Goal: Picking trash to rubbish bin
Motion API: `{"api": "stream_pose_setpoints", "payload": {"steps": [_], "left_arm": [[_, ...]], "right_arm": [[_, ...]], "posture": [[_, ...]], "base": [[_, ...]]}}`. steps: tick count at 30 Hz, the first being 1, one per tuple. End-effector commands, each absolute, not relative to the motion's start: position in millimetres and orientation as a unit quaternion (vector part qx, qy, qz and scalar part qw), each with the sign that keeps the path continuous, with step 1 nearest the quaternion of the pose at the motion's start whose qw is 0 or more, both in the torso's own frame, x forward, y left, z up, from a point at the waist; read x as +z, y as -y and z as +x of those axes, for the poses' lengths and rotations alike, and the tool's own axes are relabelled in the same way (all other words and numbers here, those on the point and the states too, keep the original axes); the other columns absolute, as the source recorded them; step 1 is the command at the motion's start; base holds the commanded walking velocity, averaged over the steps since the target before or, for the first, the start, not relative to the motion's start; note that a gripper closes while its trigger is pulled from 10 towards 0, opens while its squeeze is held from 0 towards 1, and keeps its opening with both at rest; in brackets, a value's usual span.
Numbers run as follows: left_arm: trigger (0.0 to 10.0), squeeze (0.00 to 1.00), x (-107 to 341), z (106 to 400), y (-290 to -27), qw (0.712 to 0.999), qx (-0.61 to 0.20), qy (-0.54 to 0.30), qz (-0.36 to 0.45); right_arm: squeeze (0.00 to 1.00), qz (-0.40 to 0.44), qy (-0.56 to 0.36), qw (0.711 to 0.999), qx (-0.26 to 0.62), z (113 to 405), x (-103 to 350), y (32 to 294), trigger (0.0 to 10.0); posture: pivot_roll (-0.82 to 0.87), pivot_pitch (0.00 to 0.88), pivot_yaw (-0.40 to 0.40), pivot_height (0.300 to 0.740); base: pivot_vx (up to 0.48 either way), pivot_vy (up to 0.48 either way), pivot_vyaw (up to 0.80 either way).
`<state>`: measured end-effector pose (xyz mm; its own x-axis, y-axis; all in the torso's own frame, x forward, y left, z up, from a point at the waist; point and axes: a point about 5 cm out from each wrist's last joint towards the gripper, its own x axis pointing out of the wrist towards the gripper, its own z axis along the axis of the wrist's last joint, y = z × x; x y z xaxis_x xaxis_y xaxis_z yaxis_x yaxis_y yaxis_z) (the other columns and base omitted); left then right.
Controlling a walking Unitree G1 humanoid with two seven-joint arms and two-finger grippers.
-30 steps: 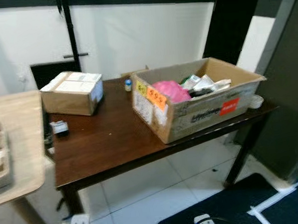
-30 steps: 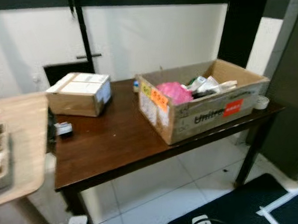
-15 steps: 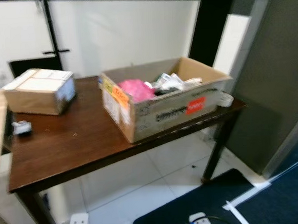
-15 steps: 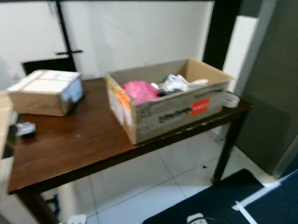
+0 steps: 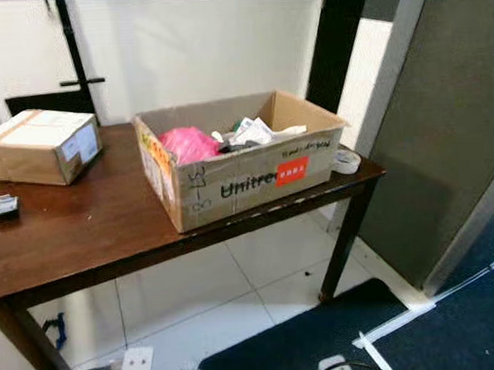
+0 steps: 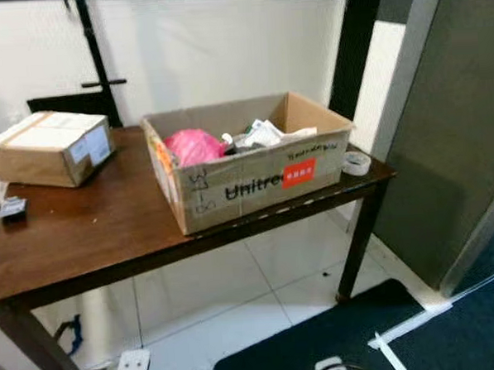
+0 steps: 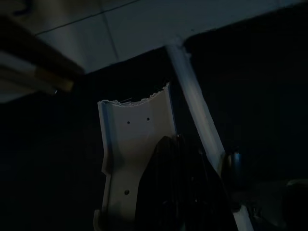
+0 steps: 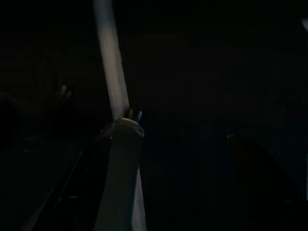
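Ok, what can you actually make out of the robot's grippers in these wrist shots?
Very little, both shots are dark. The left gripper shows as long, black, tapering fingers over a pale strip on dark floor. The right gripper area shows just a pale grey rounded piece; nothing more is readable.

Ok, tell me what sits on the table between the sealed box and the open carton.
Nothing: bare dark tabletop separates the sealed box from the open carton, in the right eye view.
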<state>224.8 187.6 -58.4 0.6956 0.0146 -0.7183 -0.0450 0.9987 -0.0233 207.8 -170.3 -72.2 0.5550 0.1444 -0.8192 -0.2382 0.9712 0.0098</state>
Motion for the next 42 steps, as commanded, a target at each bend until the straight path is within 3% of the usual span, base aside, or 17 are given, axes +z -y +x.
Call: {"api": "stream_pose_setpoints", "payload": {"steps": [1,9,42], "left_arm": [[10.0,0.0,-61.0,221.0,-187.6,0.917,0.013,-0.397,-0.016],[10.0,0.0,-60.0,222.5,-187.7,0.918,0.012,-0.396,-0.015],[10.0,0.0,-56.6,228.3,-187.4,0.92,0.011,-0.391,-0.018]], "right_arm": [[0.0,-0.056,-0.463,0.879,0.102,206.6,-72.4,176.3,10.0],[0.0,-0.055,-0.462,0.879,0.1,207.4,-72.1,176.1,10.0],[0.0,-0.042,-0.463,0.882,0.084,206.9,-72.6,175.7,10.0]], "posture": [[0.01,0.064,-0.028,0.74],[0.01,0.066,-0.025,0.74],[0.01,0.081,-0.019,0.74]], "base": [[0.0,-0.304,0.8],[0.0,-0.297,0.8],[0.0,-0.333,0.0]]}}
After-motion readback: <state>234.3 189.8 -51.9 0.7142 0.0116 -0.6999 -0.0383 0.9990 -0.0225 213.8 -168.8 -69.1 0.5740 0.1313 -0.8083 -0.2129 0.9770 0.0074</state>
